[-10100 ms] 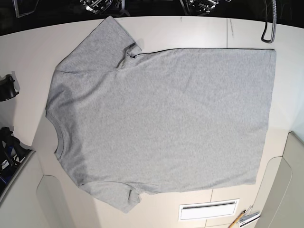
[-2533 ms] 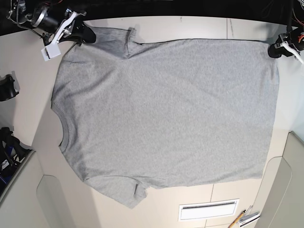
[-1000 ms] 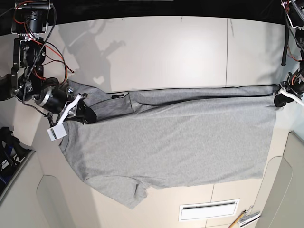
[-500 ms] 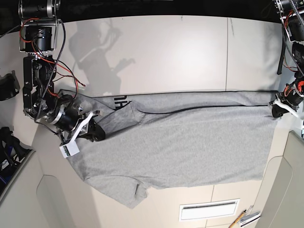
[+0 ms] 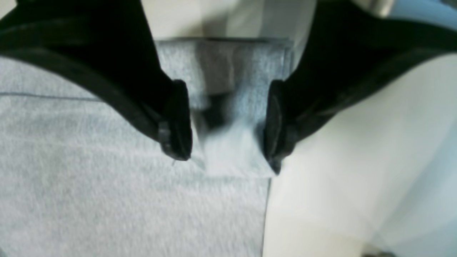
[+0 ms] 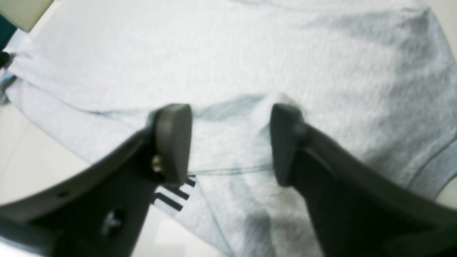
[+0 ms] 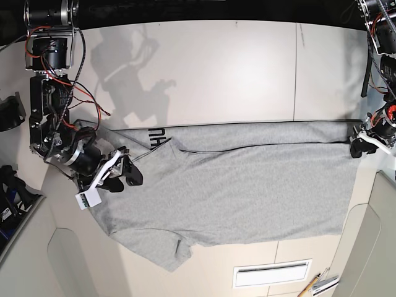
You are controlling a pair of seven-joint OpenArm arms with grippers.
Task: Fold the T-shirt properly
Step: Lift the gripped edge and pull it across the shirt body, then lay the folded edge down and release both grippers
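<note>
My heather-grey short-sleeved cotton T-shirt [image 7: 229, 185] lies across the pale, smooth tabletop [image 7: 216, 74], its far long edge turned over toward me in a narrow fold that runs the width of the cloth. Bold black block lettering [image 7: 157, 135] shows on the turned-up underside near my right arm's end of the fold.

My right gripper [image 7: 129, 174] sits over the sleeve-and-shoulder end of the shirt. In the right wrist view its jaws stand spread, with a low ridge of grey cloth [image 6: 264, 107] between the pads and no pinch visible.

My left gripper [image 7: 357, 148] is at the hem corner at the table's edge. In the left wrist view its black fingers [image 5: 178, 121] are parted on either side of a folded flap of hem [image 5: 232, 107]; the picture is blurred, and I cannot tell whether they grip it.
</note>
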